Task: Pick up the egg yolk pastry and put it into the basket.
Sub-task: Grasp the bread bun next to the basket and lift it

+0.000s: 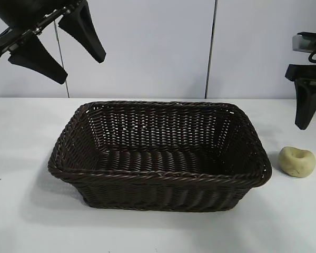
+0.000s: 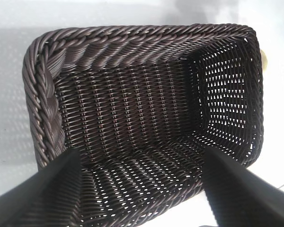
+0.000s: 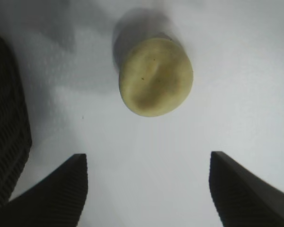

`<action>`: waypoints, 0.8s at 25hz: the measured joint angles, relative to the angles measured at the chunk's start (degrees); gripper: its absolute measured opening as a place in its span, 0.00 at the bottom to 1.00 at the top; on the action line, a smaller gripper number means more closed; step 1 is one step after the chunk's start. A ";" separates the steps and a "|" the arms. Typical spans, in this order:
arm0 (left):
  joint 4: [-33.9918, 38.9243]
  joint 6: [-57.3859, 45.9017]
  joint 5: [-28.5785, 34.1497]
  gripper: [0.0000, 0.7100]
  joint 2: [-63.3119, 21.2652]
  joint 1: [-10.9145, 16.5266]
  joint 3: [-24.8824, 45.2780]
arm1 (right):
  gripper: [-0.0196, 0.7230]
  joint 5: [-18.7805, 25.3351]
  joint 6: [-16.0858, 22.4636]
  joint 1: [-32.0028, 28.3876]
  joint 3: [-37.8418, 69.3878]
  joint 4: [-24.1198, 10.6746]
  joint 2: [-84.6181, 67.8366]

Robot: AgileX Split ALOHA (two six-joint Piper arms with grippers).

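My right gripper [image 3: 146, 189] hung over the table [image 1: 21, 221] at the right edge of the scene, pointing down, its fingers [image 3: 57, 189] spread wide with nothing between them. The pastry [image 1: 297, 161] lay on the table just beside the right end of the basket [image 1: 158, 176], clear of the rim and not touching it. From my wrist it showed ahead of the fingertips rather than between them, so I judged the step in hand to be the approach for the pick, with the grasp not yet made.

To do it well, I reckoned I had to bring the open fingers forward until the pastry sat squarely between them, then go down until the tips nearly met the table. The lump looked soft and doughy, so a gentle close about its widest part seemed right; a hard squeeze could dent it, and a grip high on the rounded top could let it slip out. The basket wall stood near on one side, so I needed to keep that finger from catching the wicker.

My left gripper [image 1: 55, 39] was parked high above the basket's left end, also spread and empty, looking down into the bare basket floor.
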 joint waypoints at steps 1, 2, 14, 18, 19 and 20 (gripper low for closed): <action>0.00 0.00 0.00 0.73 0.00 0.00 0.00 | 0.72 -0.64 0.31 0.00 0.29 0.00 0.57; 0.00 0.00 0.00 0.73 0.00 0.00 0.00 | 0.72 -1.42 0.70 0.00 0.41 -0.07 1.19; 0.00 0.00 0.05 0.73 0.00 0.00 0.00 | 0.72 -6.93 3.32 0.00 0.46 -1.29 10.44; 0.00 0.00 0.32 0.73 0.00 0.00 0.00 | 0.67 -8.03 3.44 0.00 0.46 -1.06 12.47; 0.00 0.00 0.38 0.73 0.00 0.00 0.00 | 0.62 -8.48 3.49 0.00 0.46 -1.06 12.53; 0.00 0.00 0.44 0.73 0.00 0.00 0.00 | 0.56 -9.07 3.55 0.00 0.46 -0.93 12.53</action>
